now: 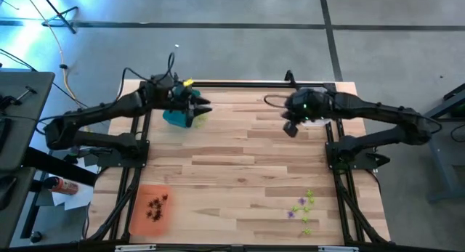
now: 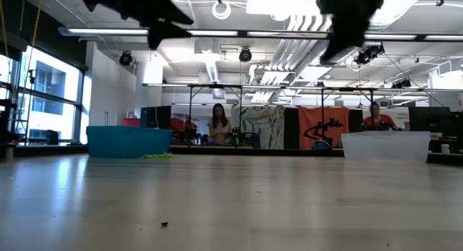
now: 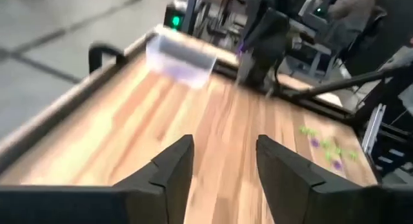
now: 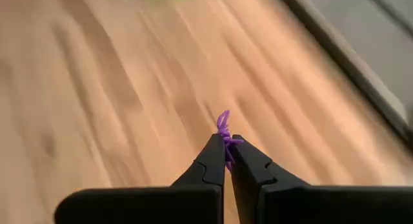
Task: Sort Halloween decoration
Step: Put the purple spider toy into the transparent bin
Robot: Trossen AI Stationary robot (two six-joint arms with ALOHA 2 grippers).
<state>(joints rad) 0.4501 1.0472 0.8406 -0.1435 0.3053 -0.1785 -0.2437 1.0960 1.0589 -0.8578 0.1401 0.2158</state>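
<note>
My right gripper hovers above the far right of the table beside the clear tray, shut on a purple spiky trinket. My left gripper is open and empty, raised over the teal tray at the far left. Lime green trinkets lie on the table against that tray. Dark trinkets sit in the orange tray at the near left. Loose green and purple trinkets lie on the table near right. My right gripper pinches the purple trinket between its two fingertips. The trinket's spiky end sticks out past the tips. It is lifted clear of the table.
A tiny dark mark shows on the wood near the front edge. The table's middle is bare wood. Black frame rails run along the far edge and both sides. People sit at desks in the room behind.
</note>
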